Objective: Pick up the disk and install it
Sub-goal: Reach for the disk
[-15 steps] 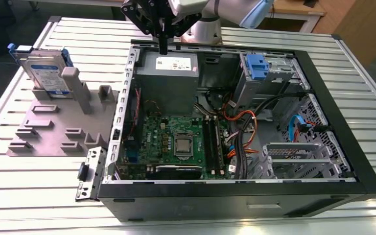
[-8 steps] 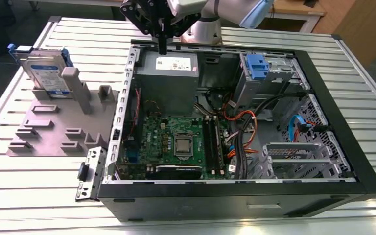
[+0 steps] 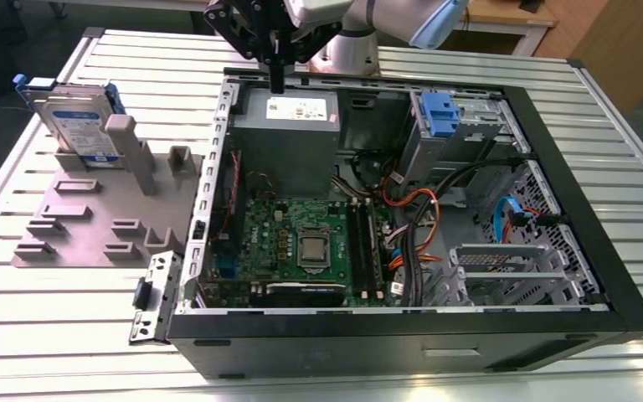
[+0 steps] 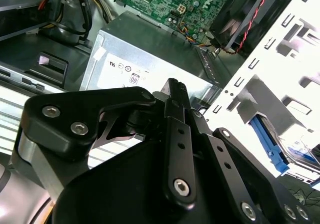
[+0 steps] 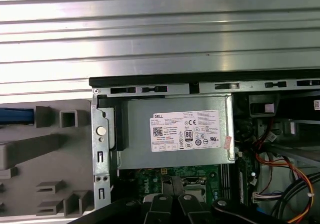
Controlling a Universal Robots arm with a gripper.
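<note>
gripper [image 3: 277,82] is empty, fingers [image 4: 176,129] pressed together with nothing between them. It hangs tip-down over the far edge of the open case [image 3: 411,331], right above the power supply [image 3: 288,134]. In the first wrist view the supply [image 5: 175,134] sits straight below, white sticker facing up. Can't tell from the exterior view whether the tips touch the case rim

disk [image 3: 76,126] not picked up: it stands upright on edge in the grey holder [image 3: 98,213] on the worktop [image 3: 64,352]. That's outside the case, to the exterior view's left of it. Label faces the camera, blue rails on its edges. Well apart from the gripper

inside the case:
- green board [image 3: 294,239] in the middle
- orange and black cables [image 3: 411,209] beside the board
- blue bracket [image 3: 439,113] in the bay at the far corner, toward the exterior view's right
- bare metal cage [image 3: 501,268] at the near corner on that same side
</note>
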